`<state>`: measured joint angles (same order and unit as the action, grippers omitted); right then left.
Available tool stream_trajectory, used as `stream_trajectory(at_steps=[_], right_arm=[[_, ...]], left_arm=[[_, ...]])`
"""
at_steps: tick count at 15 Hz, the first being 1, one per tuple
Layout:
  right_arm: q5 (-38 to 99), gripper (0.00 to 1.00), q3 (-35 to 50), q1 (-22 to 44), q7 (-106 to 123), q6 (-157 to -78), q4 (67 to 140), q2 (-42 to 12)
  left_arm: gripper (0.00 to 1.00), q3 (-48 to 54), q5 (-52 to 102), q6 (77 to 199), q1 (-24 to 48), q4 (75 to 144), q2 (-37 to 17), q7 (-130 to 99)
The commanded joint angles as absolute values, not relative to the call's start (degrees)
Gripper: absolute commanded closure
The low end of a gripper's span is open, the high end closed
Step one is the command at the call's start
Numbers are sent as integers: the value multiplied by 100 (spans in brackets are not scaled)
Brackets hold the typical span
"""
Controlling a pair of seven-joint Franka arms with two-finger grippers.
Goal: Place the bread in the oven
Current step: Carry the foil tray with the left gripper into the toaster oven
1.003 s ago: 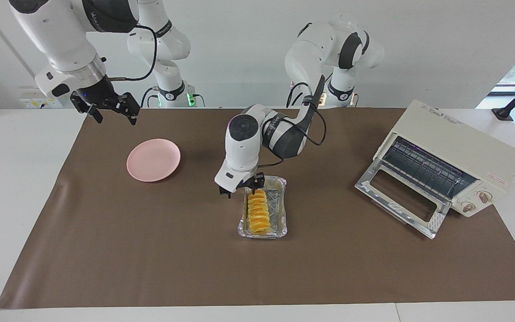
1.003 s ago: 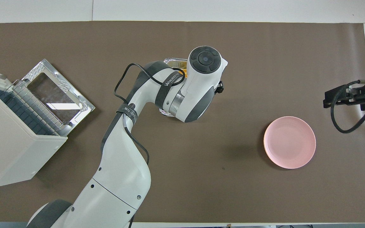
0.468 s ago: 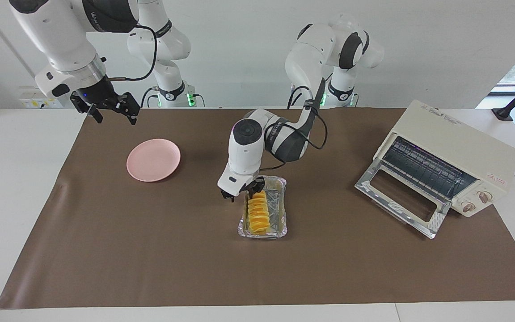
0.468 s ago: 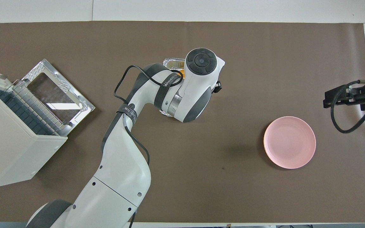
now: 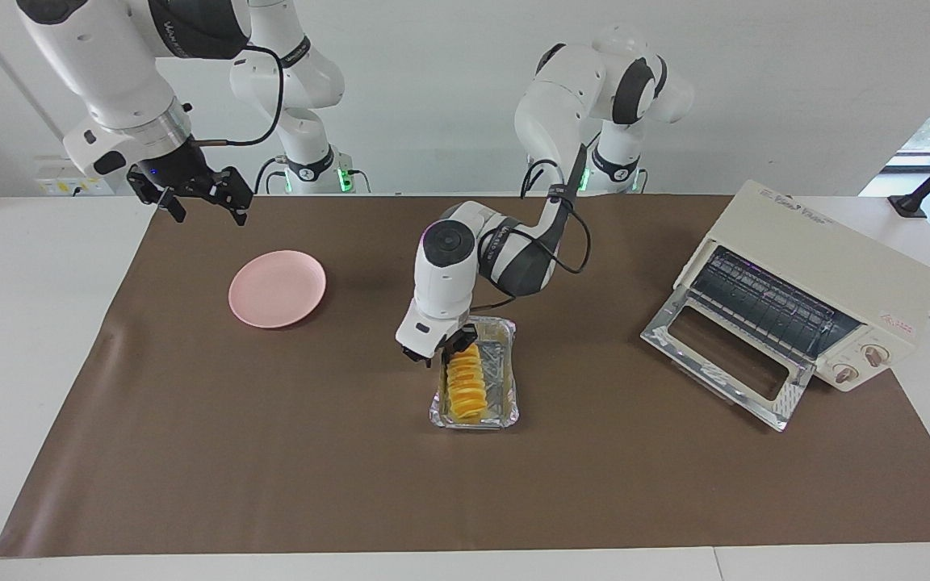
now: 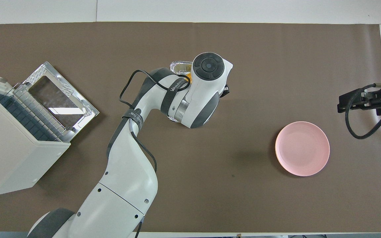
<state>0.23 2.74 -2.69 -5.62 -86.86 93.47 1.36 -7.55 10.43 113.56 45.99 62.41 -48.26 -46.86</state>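
The yellow-orange ridged bread (image 5: 467, 384) lies in a crinkled foil tray (image 5: 506, 399) at mid-table. In the overhead view only a sliver of the bread (image 6: 190, 68) shows past the arm. My left gripper (image 5: 437, 352) is low at the bread's end nearer to the robots, closing, with its fingers astride the tray's rim. The cream-white oven (image 5: 824, 266) stands at the left arm's end of the table with its glass door (image 5: 725, 355) dropped open; it also shows in the overhead view (image 6: 12, 145). My right gripper (image 5: 200, 202) waits, open, above the mat's edge near the plate.
A round pink plate (image 5: 277, 288) lies toward the right arm's end of the table, also in the overhead view (image 6: 302, 148). A brown mat (image 5: 271, 452) covers the table. The oven's wire rack (image 5: 764, 303) shows inside the open door.
My left gripper has sunk a little and shifted onto the tray's rim by the bread's end nearer to the robots. The bread, tray and right arm have not moved.
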Motion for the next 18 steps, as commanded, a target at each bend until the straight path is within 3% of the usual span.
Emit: stream_trajectory(at_steps=[1, 7, 10, 15, 18], right_arm=[[-53, 0, 343, -352, -422, -8622, 9369, 176], [-44, 0, 343, -352, -422, -8622, 9369, 176], [-53, 0, 343, -352, -422, -8622, 9369, 176], [-53, 0, 343, -352, -422, -8622, 9369, 176], [-53, 0, 343, -352, -422, -8622, 9369, 176]], left_arm=[[100, -817, 1134, 11497, 4597, 6460, -4746, -4729], [100, -966, 1151, 10847, 4474, 6460, -4571, -4807], [100, -1396, 1169, 10329, 4465, 6478, -4211, -5097], [100, -2178, 1178, 9608, 4430, 6425, -4070, -5388], [100, -2583, 1178, 9115, 3931, 6477, -3868, -5388]])
